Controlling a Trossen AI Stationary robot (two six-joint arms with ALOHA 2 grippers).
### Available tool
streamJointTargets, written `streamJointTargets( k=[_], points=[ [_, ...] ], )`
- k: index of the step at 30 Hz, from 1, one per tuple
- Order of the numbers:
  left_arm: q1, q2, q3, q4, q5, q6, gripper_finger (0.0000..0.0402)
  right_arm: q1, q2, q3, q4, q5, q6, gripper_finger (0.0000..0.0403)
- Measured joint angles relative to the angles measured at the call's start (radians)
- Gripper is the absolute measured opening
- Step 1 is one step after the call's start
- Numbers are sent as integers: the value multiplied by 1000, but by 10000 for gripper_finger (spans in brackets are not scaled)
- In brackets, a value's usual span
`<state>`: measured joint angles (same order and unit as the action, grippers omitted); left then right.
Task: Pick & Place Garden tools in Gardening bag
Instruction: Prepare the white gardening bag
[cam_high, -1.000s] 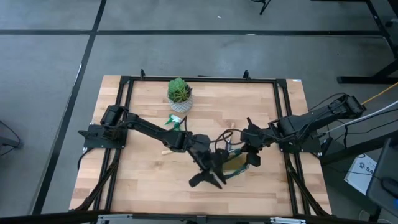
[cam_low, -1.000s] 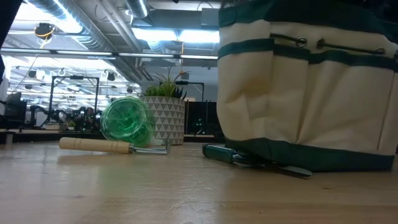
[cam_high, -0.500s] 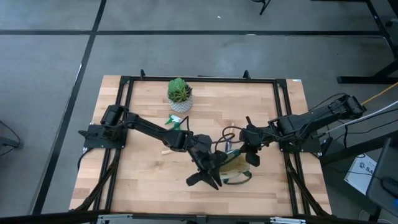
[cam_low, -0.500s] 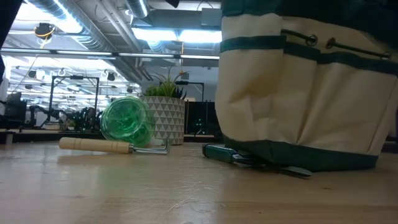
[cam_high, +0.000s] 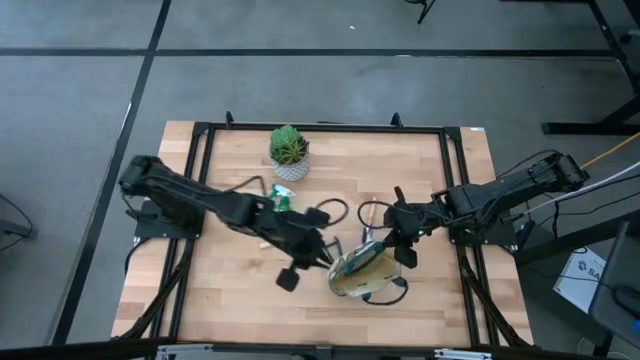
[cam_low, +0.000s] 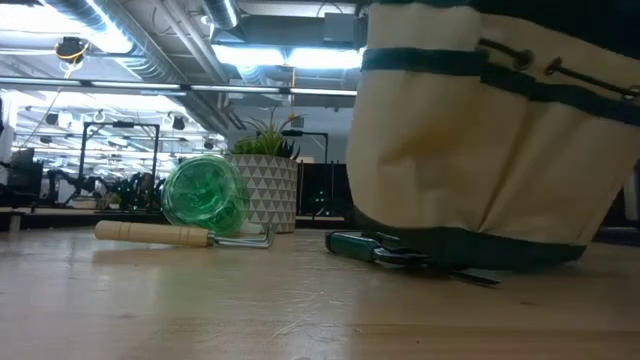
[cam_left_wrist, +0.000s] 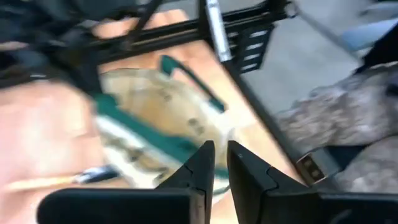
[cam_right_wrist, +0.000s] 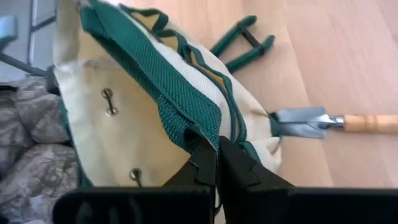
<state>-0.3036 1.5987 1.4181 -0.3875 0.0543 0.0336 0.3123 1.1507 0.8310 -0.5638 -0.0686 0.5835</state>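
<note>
While the right gripper (cam_right_wrist: 217, 152) had its fingers pressed on the dark green trim of the gardening bag (cam_high: 362, 272), tipping the beige tote onto its edge near the table's front, all the tools I could make out lay outside it. The left gripper (cam_high: 327, 257) hung just beside the bag, on the side away from the right arm. Its fingers were drawn almost together with nothing between them.

What the next pick seemed to turn on was the cluster at the bag's foot. The pruning shears (cam_low: 372, 247) lay flat and touching the bag, their tips apparently under its raised base and their handles pointing away from it; those handles looked green rather than black. The trowel (cam_right_wrist: 320, 120) lay flat too, its metal blade against the bag's canvas and its wooden handle running straight out from it. I judged the left arm the nearer and the only free one, and it would have to open and turn to cross a handle.

Farther from the bag, toward the white-potted plant (cam_high: 289, 152), lay the hand rake (cam_low: 180, 234) and the green spray bottle (cam_low: 205, 195), which lay on its side.
</note>
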Motion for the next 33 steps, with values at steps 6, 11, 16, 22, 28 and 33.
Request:
streamJointTargets(
  k=[6,11,16,22,28,33],
  points=[
    [-14,-157,-99,-22,-138,85,27,-54,0,0,79,-33,1,4],
    [33,-284,-285,110,-131,133,24,-148,0,9,135,-133,-17,4],
    [111,-397,-459,233,-132,164,26,-254,-1,95,131,-217,-96,4],
    [216,-487,-574,322,-132,164,25,-374,-1,240,5,-255,-210,4],
    [296,-509,-610,323,-131,159,23,-518,1,277,-37,-258,-232,4],
    [331,-473,-610,344,-130,149,28,-629,47,277,-43,-346,-209,4]
  ],
)
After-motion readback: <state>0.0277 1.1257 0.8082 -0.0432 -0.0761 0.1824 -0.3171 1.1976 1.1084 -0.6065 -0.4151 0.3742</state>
